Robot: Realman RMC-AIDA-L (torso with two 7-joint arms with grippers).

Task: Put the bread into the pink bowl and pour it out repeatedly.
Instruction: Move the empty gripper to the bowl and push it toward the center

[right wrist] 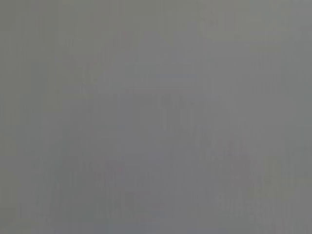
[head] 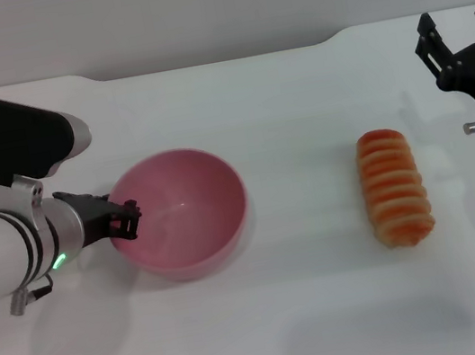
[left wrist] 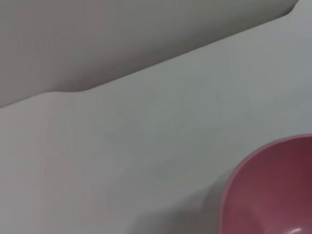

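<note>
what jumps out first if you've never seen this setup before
The pink bowl stands empty on the white table, with the left gripper at its rim on the robot's left. The striped bread lies alone on the table further right, and the right gripper hangs above the table's far right edge.

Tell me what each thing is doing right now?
Bowl: upright on the table, nothing in it.
Bread: lying on the table, stripes up, outside the bowl.
Left gripper: at the bowl's rim.
Right gripper: off to the side, holding nothing.
</note>
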